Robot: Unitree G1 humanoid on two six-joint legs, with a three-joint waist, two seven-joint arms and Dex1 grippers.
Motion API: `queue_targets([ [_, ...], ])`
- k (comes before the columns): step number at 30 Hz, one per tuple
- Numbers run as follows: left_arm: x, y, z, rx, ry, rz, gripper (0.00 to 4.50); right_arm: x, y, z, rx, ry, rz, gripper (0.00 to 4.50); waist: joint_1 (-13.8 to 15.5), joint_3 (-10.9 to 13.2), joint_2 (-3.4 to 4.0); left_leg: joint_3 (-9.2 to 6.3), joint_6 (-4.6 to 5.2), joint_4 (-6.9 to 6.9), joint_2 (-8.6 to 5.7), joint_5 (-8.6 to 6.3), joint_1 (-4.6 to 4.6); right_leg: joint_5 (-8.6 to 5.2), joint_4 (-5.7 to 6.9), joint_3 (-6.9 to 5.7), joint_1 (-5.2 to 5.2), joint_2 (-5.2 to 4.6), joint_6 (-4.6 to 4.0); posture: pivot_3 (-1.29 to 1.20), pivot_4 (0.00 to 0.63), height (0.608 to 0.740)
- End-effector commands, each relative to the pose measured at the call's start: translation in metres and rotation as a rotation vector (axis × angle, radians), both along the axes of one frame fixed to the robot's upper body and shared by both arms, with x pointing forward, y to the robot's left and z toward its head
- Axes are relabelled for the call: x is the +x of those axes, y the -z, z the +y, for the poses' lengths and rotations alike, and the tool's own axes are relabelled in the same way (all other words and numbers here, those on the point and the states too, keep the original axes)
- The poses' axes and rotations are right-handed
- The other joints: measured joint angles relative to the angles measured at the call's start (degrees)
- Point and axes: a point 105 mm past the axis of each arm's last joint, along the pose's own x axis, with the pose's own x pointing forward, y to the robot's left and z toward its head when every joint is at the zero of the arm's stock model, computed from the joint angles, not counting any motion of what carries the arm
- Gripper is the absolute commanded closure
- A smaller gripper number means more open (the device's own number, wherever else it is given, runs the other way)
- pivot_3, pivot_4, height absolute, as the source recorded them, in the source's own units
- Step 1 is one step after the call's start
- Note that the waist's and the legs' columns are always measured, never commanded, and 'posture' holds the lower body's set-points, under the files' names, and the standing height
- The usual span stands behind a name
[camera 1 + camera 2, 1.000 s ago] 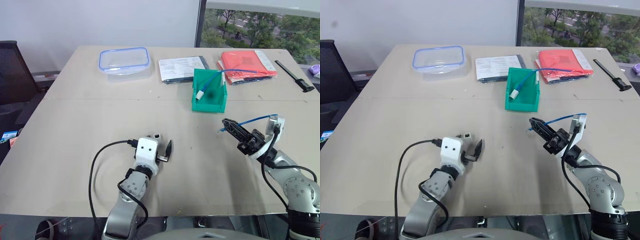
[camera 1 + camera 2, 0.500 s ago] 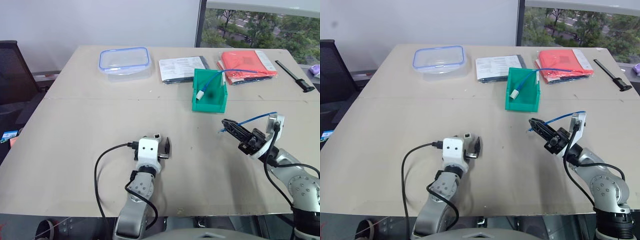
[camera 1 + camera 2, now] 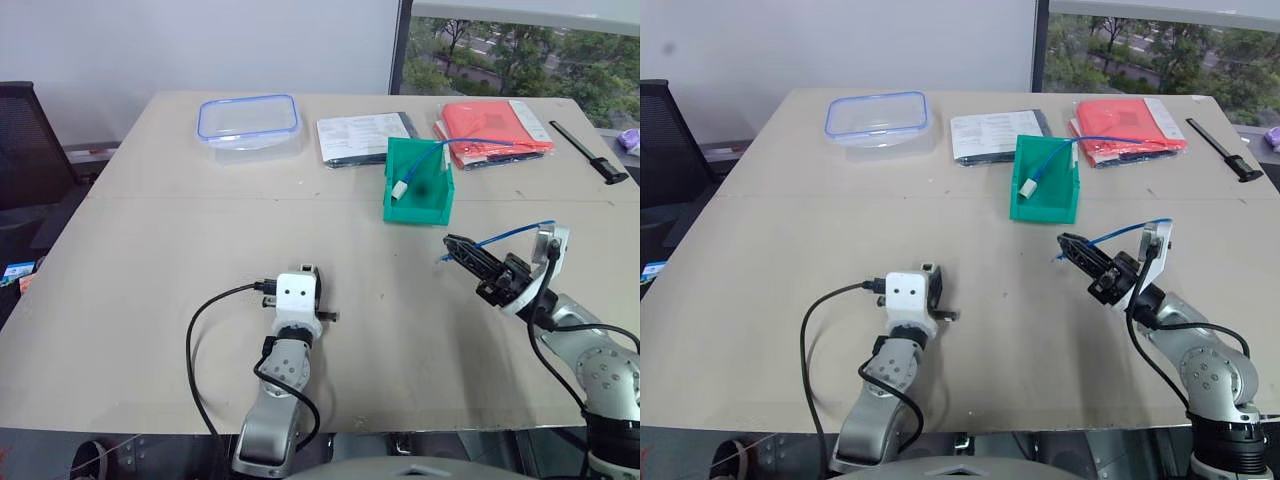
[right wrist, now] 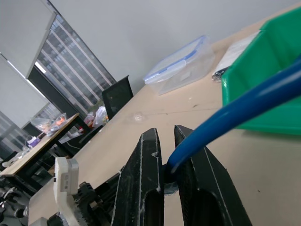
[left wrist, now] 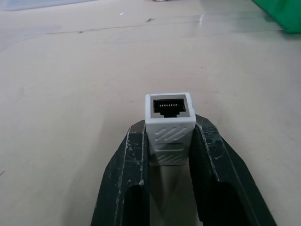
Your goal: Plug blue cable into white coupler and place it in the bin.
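Stretching toward a far window, the tan table (image 3: 150, 260) is carrying the green bin (image 3: 420, 185); the left gripper (image 5: 170, 141) is pinching the white coupler (image 5: 170, 126), the right gripper (image 4: 164, 162) clamping the blue cable (image 4: 244, 106).

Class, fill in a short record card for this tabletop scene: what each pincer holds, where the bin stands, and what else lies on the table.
left pincer: shut on the white coupler, socket facing up
right pincer: shut on the blue cable
bin: green, on the table's far side, holding another blue cable with a white end
other items: clear container, papers, red folder
plugging: not yet done
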Motion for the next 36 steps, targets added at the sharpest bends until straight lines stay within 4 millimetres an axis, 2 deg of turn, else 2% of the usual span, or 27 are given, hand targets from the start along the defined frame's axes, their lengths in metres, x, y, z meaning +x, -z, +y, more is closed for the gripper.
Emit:
queue_targets([
  [1,0.0,-0.008,-0.018,-0.023,0.228,-0.032,3.96,-0.004,-0.016,0.013,-0.023,-0.05,-0.09,4.5,0.0,0.0,0.0,0.0,0.0,0.0,0.0,0.0,0.0,0.0,0.0,-0.01,0.0,0.0,0.0,0.0,0.15,0.737],
  [4,0.001,-0.009,-0.031,0.006,0.481,-0.028,3.96,-0.005,-0.018,0.029,-0.095,-0.111,-0.148,4.5,-0.02,0.0,0.02,0.01,0.0,0.0,0.01,0.0,0.0,-0.02,0.04,-0.1,-0.05,0.04,-0.05,0.0,0.15,0.737],
  [8,-0.002,-0.012,-0.042,0.035,0.867,0.03,3.96,-0.003,-0.011,0.049,-0.294,-0.21,-0.285,4.5,-0.04,0.0,0.04,0.06,0.0,0.02,0.0,0.01,0.02,-0.04,0.04,-0.12,-0.06,0.06,-0.1,0.0,0.15,0.737],
  [13,0.007,-0.011,-0.048,0.107,1.16,0.074,3.96,0.004,-0.002,0.066,-0.5,-0.313,-0.46,4.5,0.05,0.02,0.03,0.07,0.0,0.01,-0.07,0.01,-0.03,0.01,-0.03,-0.13,-0.06,0.06,0.01,0.0,0.15,0.737],
  [17,0.018,-0.007,-0.054,0.152,1.332,0.121,3.96,0.011,0.005,0.075,-0.585,-0.36,-0.551,4.5,0.03,0.02,0.02,0.07,0.0,0.03,-0.12,0.01,-0.03,0.01,-0.02,-0.14,-0.05,0.13,0.02,0.0,0.15,0.737],
  [24,0.032,-0.004,-0.06,0.198,1.501,0.161,3.96,0.017,0.013,0.08,-0.651,-0.415,-0.609,4.5,-0.01,0.03,0.01,0.05,0.0,0.06,-0.1,0.01,-0.07,0.02,0.0,-0.14,-0.07,0.32,0.03,0.0,0.15,0.737],
  [36,0.042,-0.003,-0.057,0.282,1.551,0.139,3.96,0.014,0.032,0.076,-0.74,-0.533,-0.561,4.5,-0.02,0.03,0.01,0.03,0.0,0.11,-0.04,0.01,-0.04,0.03,0.06,-0.11,-0.06,0.38,0.02,0.0,0.15,0.737],
])
